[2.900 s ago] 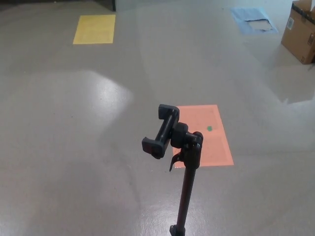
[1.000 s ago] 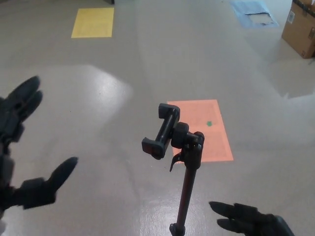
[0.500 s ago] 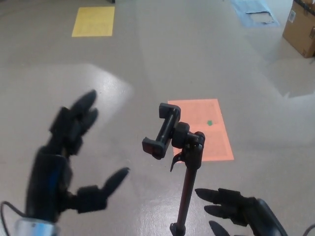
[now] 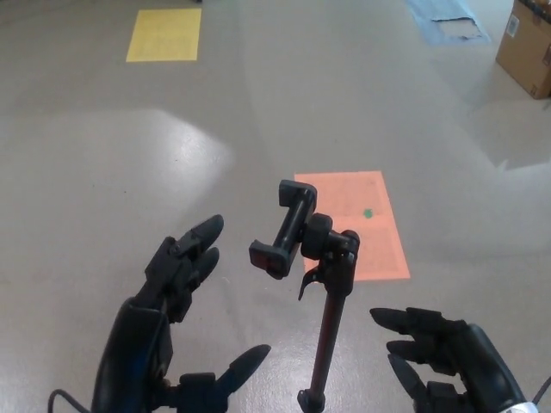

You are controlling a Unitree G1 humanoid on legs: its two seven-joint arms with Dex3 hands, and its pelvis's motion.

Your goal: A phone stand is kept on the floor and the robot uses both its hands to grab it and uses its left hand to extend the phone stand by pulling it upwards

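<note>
Surroundings: orange floor patch [image 4: 362, 225] behind the stand; yellow patch [image 4: 164, 35] far left; cardboard box [image 4: 527, 45] far right.
Stand: black pole phone stand [image 4: 327, 331] upright on grey floor [image 4: 103, 172], clamp head tilted up-right.
Left hand [image 4: 168, 318]: fingers spread, empty.
Right hand [image 4: 443, 353]: spread, empty, beside pole.

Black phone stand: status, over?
Left hand open, right hand open, flanking it. Black phone stand upright, ungrasped. Nothing in the way.

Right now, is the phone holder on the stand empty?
Yes, empty. The phone stand has a clamp on top with no phone in it.
</note>
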